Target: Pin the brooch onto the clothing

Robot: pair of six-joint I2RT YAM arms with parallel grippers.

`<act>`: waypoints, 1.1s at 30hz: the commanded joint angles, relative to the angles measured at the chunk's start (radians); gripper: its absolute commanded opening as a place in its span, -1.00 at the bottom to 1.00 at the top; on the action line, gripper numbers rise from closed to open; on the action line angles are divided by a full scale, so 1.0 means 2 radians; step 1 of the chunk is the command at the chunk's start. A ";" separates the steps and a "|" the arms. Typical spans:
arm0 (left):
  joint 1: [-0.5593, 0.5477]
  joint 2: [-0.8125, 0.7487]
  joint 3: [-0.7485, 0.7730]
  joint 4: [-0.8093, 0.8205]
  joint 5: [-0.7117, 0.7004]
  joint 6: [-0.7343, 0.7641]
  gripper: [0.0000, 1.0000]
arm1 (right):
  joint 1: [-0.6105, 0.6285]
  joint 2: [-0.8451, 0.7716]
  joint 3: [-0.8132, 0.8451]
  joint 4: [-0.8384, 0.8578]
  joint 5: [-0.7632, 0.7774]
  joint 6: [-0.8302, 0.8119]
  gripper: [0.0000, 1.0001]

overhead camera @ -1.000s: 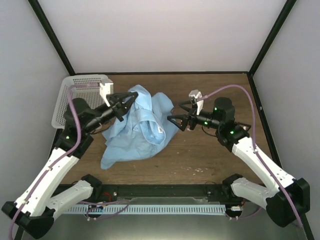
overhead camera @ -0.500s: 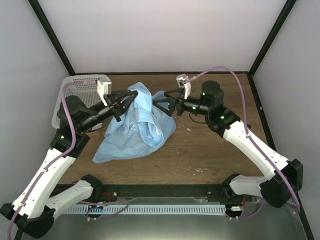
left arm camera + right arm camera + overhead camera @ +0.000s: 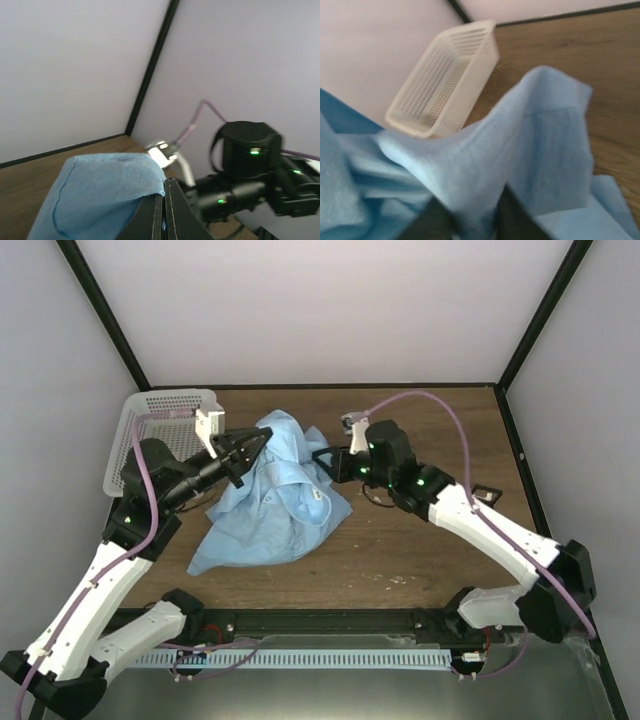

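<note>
The clothing [image 3: 275,502], a light blue shirt, lies crumpled mid-table with its upper part lifted. My left gripper [image 3: 246,450] is shut on the shirt's top left fold. In the left wrist view its fingers [image 3: 176,212] press together with blue cloth [image 3: 100,192] draped over them. My right gripper [image 3: 326,462] is at the shirt's upper right edge. In the right wrist view a ridge of the clothing [image 3: 485,165] runs down between the dark fingers [image 3: 517,217], which are closing on it. The brooch is out of view.
A white mesh basket [image 3: 155,430] stands at the back left, also seen as the basket [image 3: 445,80] beyond the cloth. A small black square frame [image 3: 483,495] lies on the wood at the right. Black posts and pale walls enclose the table.
My right arm shifted slightly left at the shirt's right edge and its jaws began closing on a fold. The left gripper kept its hold, almost still.
</note>
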 commanded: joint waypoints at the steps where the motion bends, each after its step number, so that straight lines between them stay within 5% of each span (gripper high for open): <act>1: 0.002 -0.045 -0.026 0.010 -0.103 0.004 -1.00 | -0.006 -0.090 -0.032 -0.018 0.201 0.057 -0.95; 5: 0.001 -0.083 -0.053 0.015 -0.196 -0.019 -1.00 | -0.024 -0.165 -0.053 -0.048 0.337 0.120 -0.99; 10: 0.002 -0.088 -0.013 0.047 -0.193 -0.035 -1.00 | -0.039 -0.234 -0.027 0.024 0.377 0.050 -0.99; 17: 0.001 -0.062 0.108 0.126 -0.082 -0.056 -1.00 | -0.039 -0.262 0.111 0.106 0.227 -0.052 -0.99; 26: 0.001 -0.056 0.159 0.207 -0.011 -0.082 -1.00 | -0.039 -0.270 0.155 0.210 0.062 -0.033 -0.99; 30: 0.001 -0.039 0.171 0.175 -0.049 -0.057 -1.00 | -0.039 -0.257 0.141 0.223 0.127 -0.040 -0.99; 33: 0.001 -0.020 0.156 0.130 -0.162 -0.038 -1.00 | -0.039 -0.228 0.129 0.194 0.259 -0.049 -0.99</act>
